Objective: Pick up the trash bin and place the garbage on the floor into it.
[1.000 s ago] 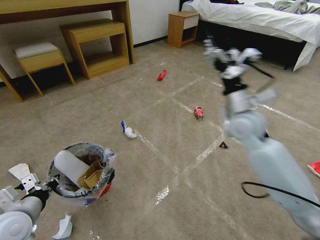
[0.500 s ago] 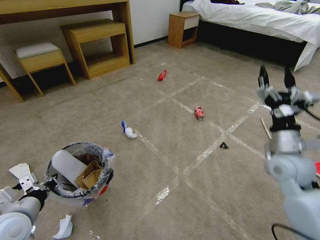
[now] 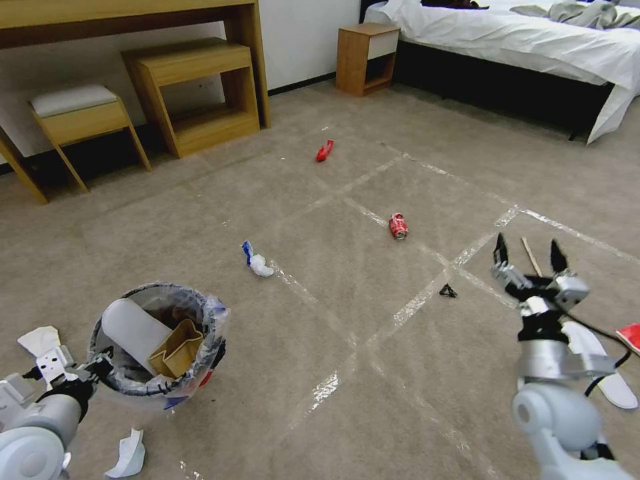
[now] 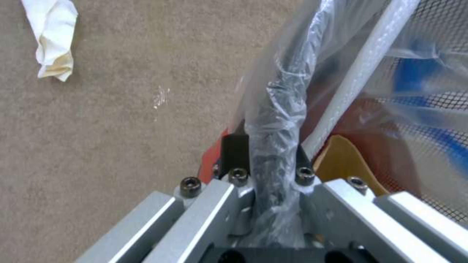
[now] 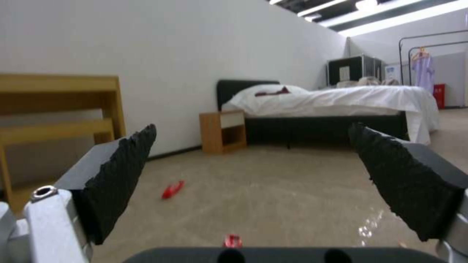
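Note:
The red trash bin, dark-rimmed with a clear liner, hangs at the lower left, and my left gripper is shut on its rim. The left wrist view shows the left gripper pinching the bagged rim. A white roll and a brown cardboard box sit inside. My right gripper stands open at the right, above a thin stick. On the floor lie a red can, a white-and-blue wad and a red wrapper.
A white slipper sole and a red scrap lie beside my right arm. White scraps lie near the bin. A small black bit rests on the tape. Desk, stool, nightstand and bed line the far side.
My right arm has swung down and to the right, from high over the carpet to low near the stick, gripper still open. The bin stays held by the left gripper.

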